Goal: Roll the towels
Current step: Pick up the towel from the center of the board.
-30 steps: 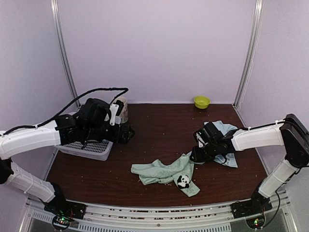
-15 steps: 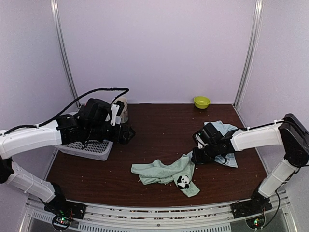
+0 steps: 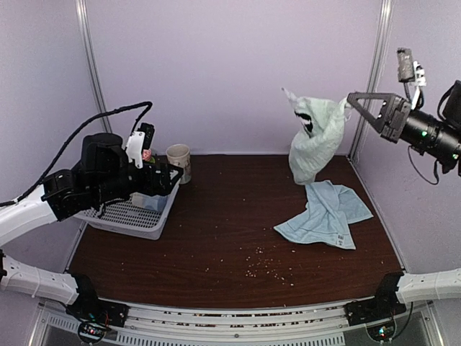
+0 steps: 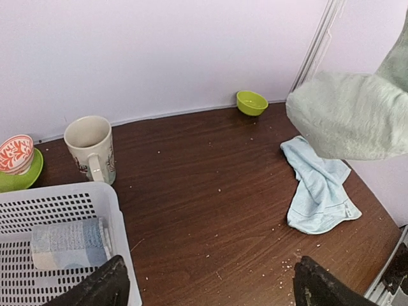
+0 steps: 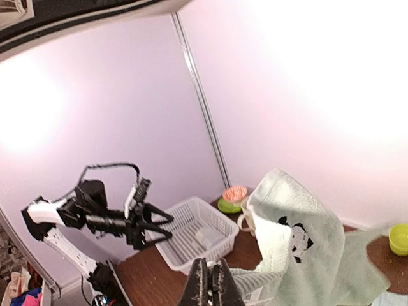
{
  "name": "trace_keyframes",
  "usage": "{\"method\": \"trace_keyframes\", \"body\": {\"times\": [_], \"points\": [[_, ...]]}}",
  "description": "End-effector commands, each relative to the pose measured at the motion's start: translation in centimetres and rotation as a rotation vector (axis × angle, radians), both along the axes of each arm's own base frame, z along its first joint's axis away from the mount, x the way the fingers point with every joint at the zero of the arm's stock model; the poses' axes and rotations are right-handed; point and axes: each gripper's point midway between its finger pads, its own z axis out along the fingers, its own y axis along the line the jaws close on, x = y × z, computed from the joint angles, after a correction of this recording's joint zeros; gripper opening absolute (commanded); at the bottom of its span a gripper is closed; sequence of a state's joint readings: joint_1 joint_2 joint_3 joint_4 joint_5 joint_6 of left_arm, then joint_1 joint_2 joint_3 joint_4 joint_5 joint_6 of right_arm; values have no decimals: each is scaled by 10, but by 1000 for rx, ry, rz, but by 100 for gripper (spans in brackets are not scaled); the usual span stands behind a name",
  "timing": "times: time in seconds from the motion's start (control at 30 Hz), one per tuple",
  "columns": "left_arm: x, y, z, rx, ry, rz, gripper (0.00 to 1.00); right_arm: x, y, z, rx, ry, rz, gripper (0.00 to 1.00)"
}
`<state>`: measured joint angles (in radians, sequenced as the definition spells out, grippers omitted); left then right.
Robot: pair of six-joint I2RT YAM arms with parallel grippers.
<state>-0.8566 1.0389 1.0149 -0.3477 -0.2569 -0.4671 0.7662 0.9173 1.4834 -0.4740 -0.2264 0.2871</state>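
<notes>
The brown tabletop [image 3: 216, 216] is the biggest thing here. A white basket [image 3: 122, 216] sits at its left side with one rolled towel [image 4: 67, 242] inside. In the picture from a second ago, the green towel [image 3: 317, 140] with the panda lies crumpled low in the middle. Now it hangs high in the upper right of the top view, lifted off the tabletop. The blue towel [image 3: 324, 216] lies rumpled below it. The right pincer [image 3: 351, 101] is squeezed tight on the green towel's top edge. The left pincer [image 3: 170, 180] is spread wide over the basket and holds nothing. I think the green towel still needs laying flat before rolling.
</notes>
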Motion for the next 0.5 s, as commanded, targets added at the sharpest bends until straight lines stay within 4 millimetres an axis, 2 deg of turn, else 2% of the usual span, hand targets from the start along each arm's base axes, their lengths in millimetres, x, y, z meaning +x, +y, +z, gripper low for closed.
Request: {"method": "trace_keyframes", "body": {"times": [0.0, 0.07, 0.17, 0.37, 0.43, 0.47], "points": [[-2, -14, -4, -13, -16, -67, 91, 28, 24, -121, -238, 253, -15, 0], [-4, -23, -10, -19, 1, -109, 91, 25, 21, -120, -229, 249, -14, 0], [-5, -38, -15, -24, 14, -152, 91, 21, 20, -109, -228, 224, -2, 0], [-4, -52, -11, -30, 2, -181, 91, 19, 26, -89, -254, 168, 38, 0], [-3, -51, -5, -36, -13, -173, 91, 23, 31, -72, -258, 142, 42, 0], [-3, -49, 1, -40, -28, -167, 91, 23, 35, -57, -247, 127, 57, 0]]}}
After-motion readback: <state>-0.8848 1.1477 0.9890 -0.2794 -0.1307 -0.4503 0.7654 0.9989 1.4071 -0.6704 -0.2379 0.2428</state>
